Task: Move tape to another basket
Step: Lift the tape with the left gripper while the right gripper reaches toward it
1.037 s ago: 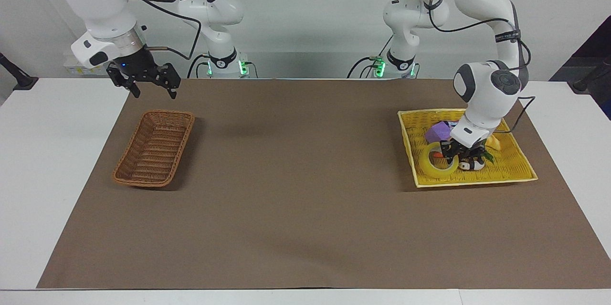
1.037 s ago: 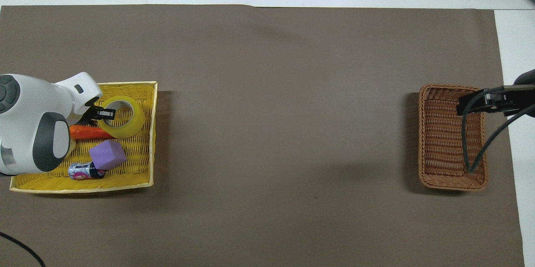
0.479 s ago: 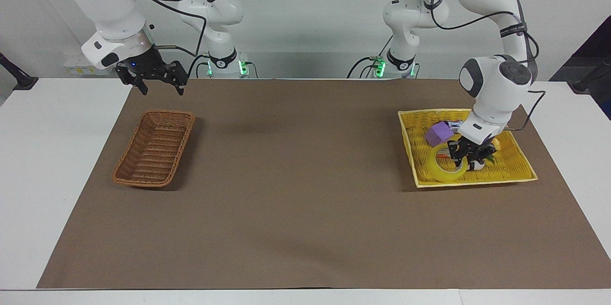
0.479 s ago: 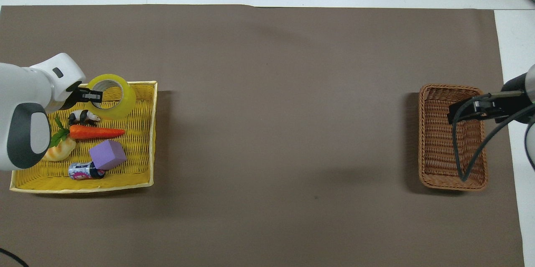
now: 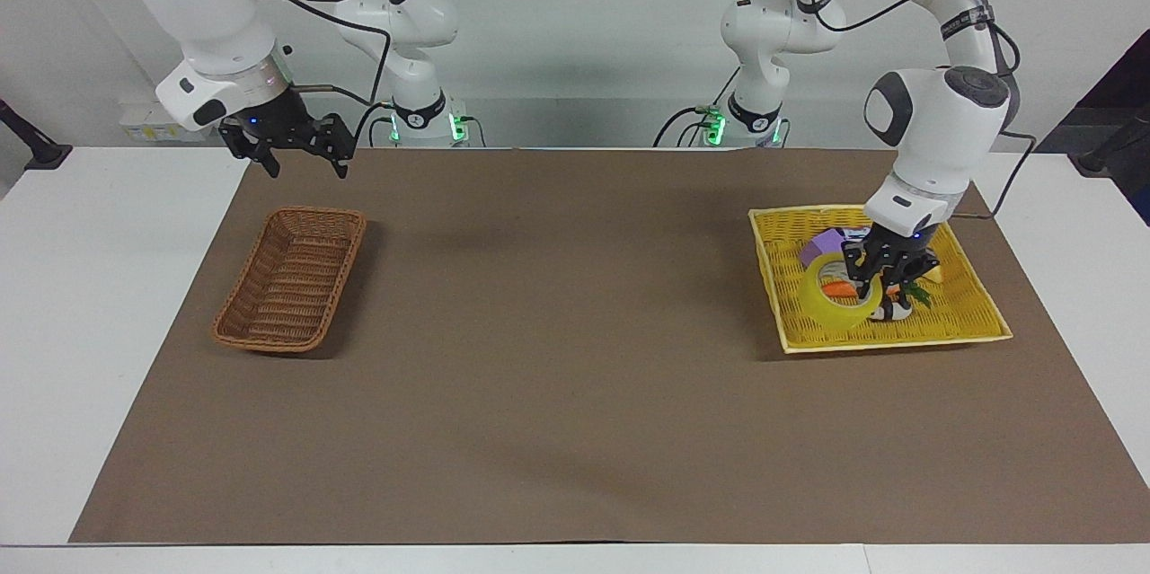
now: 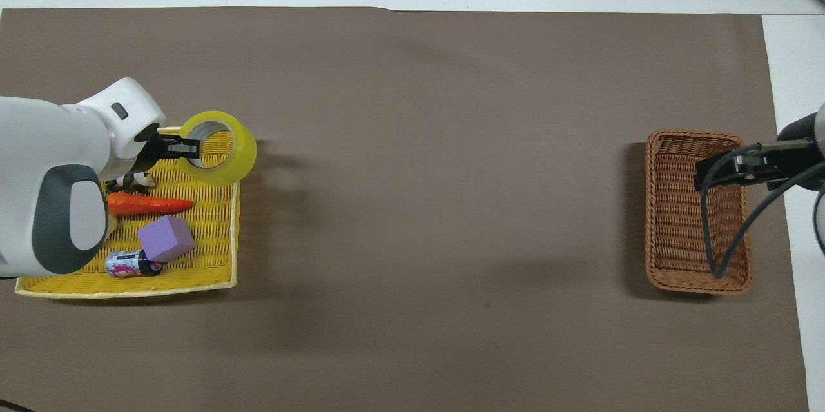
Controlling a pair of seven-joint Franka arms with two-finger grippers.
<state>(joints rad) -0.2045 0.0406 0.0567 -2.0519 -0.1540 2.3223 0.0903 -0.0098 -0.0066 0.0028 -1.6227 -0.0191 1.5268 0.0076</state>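
Legible text: none. Arm bands (image 5: pixel 966 17) carry pale lettering, too small to read. Small can (image 6: pixel 131 264), lying in the yellow tray (image 6: pixel 129 287) under the left arm, near its tool (image 6: pixel 182 149): printed label, colours only, no characters decipherable.

A white table (image 5: pixel 108 304) carries a brown mat (image 5: pixel 575 394) — on it the wicker basket (image 5: pixel 292 279) and, well apart, a yellow woven tray (image 5: pixel 975 313).

Both views are evenly and brightly lit from above. Soft shadows are cast on the brown mat (image 6: pixel 412 206) beside the baskets. No glare or blur is seen.
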